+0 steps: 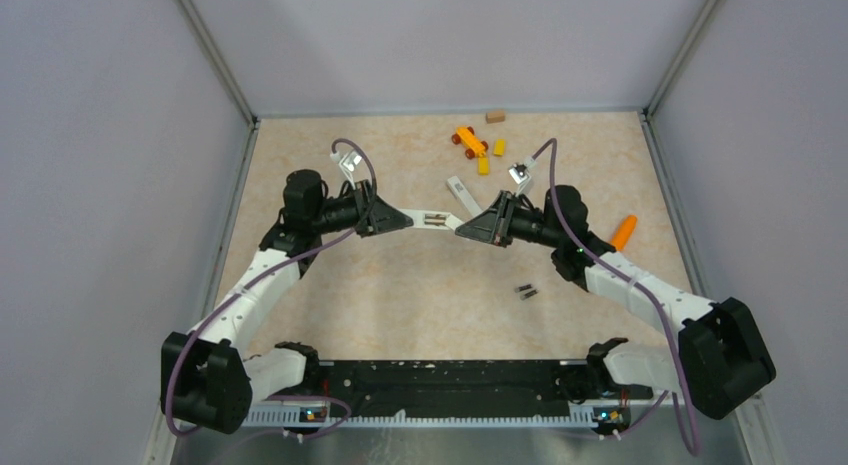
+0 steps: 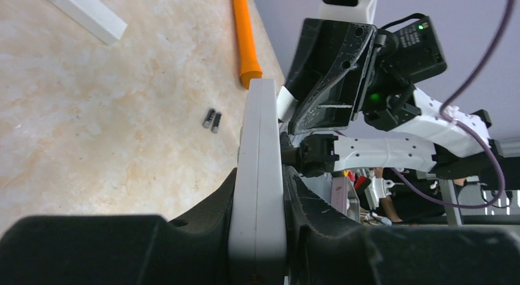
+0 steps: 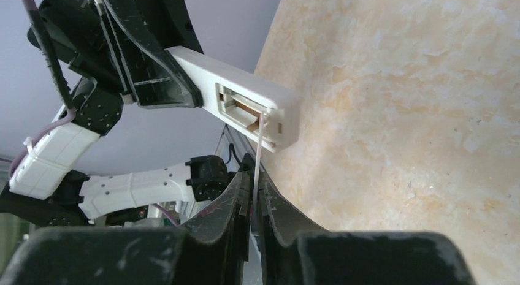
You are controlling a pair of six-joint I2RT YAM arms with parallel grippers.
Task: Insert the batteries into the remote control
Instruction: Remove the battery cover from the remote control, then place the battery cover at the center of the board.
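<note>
Walled tabletop [image 1: 400, 305], remote control [image 1: 436, 221] aloft, batteries [image 1: 526, 291] loose

"The remote [image 2: 257, 119], is all of it in view?"
"No. Its near end is cut off by the bottom edge, between the left gripper [image 2: 262, 174] fingers."
"And the thin white strip [image 3: 260, 144]?"
"Edge-on (a mere line). Its lower end is hidden inside the right gripper [image 3: 254, 174]."
"The batteries [image 1: 526, 290]?"
"Too small to tell their ends apart."
</note>
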